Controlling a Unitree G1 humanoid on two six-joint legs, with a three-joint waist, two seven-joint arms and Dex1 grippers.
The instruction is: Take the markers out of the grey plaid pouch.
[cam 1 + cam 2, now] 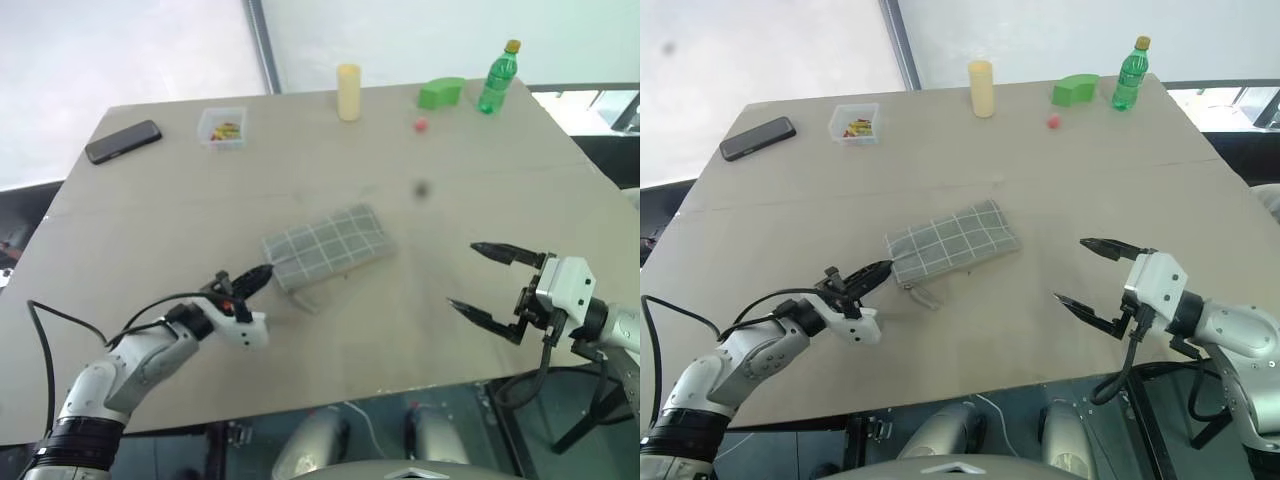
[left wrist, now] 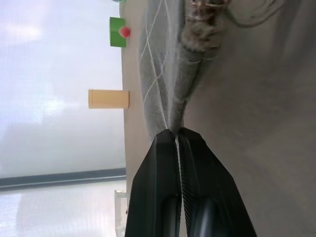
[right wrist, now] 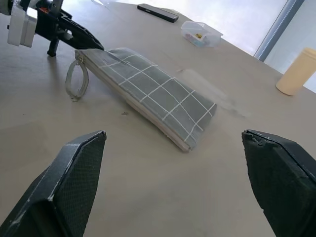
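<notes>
Beige desk (image 1: 150, 220): grey plaid pouch (image 1: 330, 245) lies mid-desk, closed. Left pincer (image 1: 258, 276) at its 8 o'clock end, clamped on the pouch corner. Right pincer (image 1: 480, 278) wide apart, empty, at pouch's 4 o'clock.

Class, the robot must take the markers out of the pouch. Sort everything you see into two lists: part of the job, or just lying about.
Part of the job:
- grey plaid pouch
- left gripper, shut on the pouch's end
- right gripper, open

Just lying about:
- phone
- clear box
- yellow cylinder
- red ball
- green block
- green bottle
</notes>
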